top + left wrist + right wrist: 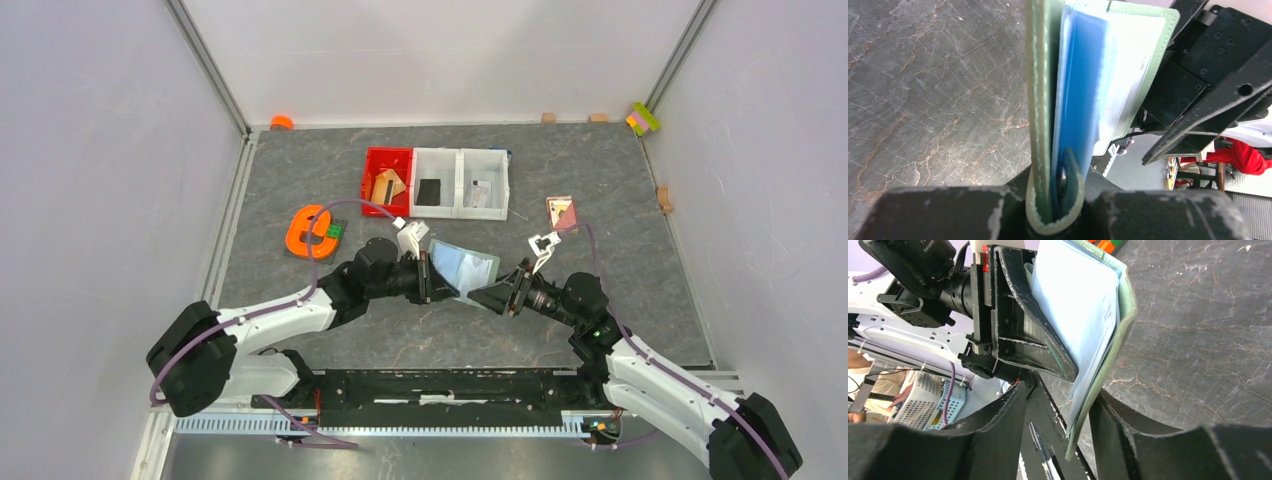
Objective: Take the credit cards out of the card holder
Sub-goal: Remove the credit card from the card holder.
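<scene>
Holder [465,272] spans the gap between your two hands, above the table [938,90].
Left hand [1055,215] pinches its tab end; right hand [1060,407] is spread astride the opposite edge, with the cards [1078,305] lying hand to hand.

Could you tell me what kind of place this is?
Probably a robotics lab test cell: plain white panels wall in a grey tabletop, two arms are bolted to a rail at its edge, and sorting bins sit at the back.
</scene>
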Motion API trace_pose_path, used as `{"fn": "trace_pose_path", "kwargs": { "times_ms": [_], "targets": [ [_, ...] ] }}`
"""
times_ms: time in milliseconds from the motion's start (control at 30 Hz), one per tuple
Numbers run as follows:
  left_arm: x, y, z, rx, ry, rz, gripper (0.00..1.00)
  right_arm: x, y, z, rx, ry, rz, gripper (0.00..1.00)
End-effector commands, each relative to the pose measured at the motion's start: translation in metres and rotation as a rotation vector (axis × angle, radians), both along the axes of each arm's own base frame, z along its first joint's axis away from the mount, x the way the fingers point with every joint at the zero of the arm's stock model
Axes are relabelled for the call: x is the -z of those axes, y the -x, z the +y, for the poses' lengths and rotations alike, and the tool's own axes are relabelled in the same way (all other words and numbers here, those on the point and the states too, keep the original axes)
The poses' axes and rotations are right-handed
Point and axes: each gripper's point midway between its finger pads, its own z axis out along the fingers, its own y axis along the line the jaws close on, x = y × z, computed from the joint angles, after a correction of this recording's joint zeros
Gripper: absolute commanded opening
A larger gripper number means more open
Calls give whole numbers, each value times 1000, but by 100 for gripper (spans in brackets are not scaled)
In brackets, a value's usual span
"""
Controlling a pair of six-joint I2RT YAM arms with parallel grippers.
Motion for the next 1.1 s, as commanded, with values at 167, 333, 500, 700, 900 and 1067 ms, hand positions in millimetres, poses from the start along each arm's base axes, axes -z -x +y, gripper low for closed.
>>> {"fn": "trace_pose_path", "kwargs": {
  "times_ms": [167,333,500,700,900,1067],
  "targets": [
    [-21,-9,6,-42,140,-4,2,-19,-16,-12,92,80,-122,52],
    [-31,-7,4,-13,210,13,2,-11,-16,-14,97,94,-106,34],
    [-43,-1,1,26,261,7,2,-6,-16,-12,87,104,-84,32],
    [-45,1,1,33,268,4,2,-10,-15,-10,74,86,-103,23],
    [-42,-2,3,17,270,10,2,-13,-15,-14,92,92,-127,39],
    [-44,-3,5,12,280,9,2,-10,-21,-22,139,124,-127,31]
  ]
}}
